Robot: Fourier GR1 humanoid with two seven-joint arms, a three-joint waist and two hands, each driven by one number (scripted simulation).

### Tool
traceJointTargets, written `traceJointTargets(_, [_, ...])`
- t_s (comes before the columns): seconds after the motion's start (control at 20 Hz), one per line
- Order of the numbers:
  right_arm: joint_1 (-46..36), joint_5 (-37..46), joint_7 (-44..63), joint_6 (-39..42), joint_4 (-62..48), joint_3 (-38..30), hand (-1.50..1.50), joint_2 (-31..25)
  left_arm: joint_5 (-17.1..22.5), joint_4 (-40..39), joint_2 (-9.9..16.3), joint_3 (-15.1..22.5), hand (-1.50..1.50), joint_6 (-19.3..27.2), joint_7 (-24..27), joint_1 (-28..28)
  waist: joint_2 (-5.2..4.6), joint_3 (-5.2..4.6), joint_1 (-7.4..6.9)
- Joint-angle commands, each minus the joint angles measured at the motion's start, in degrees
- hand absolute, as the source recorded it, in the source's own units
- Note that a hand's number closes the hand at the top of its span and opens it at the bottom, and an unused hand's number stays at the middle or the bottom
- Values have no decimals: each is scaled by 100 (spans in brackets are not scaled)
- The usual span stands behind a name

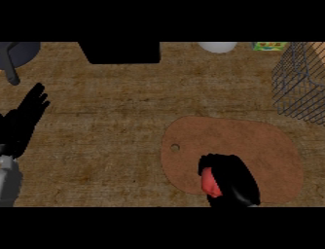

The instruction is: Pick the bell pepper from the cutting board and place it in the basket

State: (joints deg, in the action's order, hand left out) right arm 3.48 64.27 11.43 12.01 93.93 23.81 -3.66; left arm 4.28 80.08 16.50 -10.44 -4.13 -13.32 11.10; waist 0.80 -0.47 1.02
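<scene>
The red bell pepper is seen grasped in the curled right hand, over the near part of the cutting board. The wire basket is located at the bench's far right. The left hand is held released, fingers straight, at the left edge.

Bell pepper mostly hidden under right hand, basket cut off at right edge
</scene>
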Motion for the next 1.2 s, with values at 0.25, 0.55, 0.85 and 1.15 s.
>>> traceJointTargets(0.25, [1782,-956,-176,-906,1297,896,150,357,-175,141,-186,176,0,157,-78,-15,-60,54,-9])
traceJointTargets(0.55, [2103,-1522,-579,-1244,3084,1212,150,295,-101,-66,-143,92,0,42,74,34,-59,48,17])
traceJointTargets(0.85, [1984,-1079,856,-816,4716,1052,150,363,-102,156,-189,87,0,51,47,-240,-80,43,-80])
traceJointTargets(1.15, [849,-707,2296,-542,5112,935,150,366,-190,189,-257,172,0,132,7,-42,-83,36,-100])
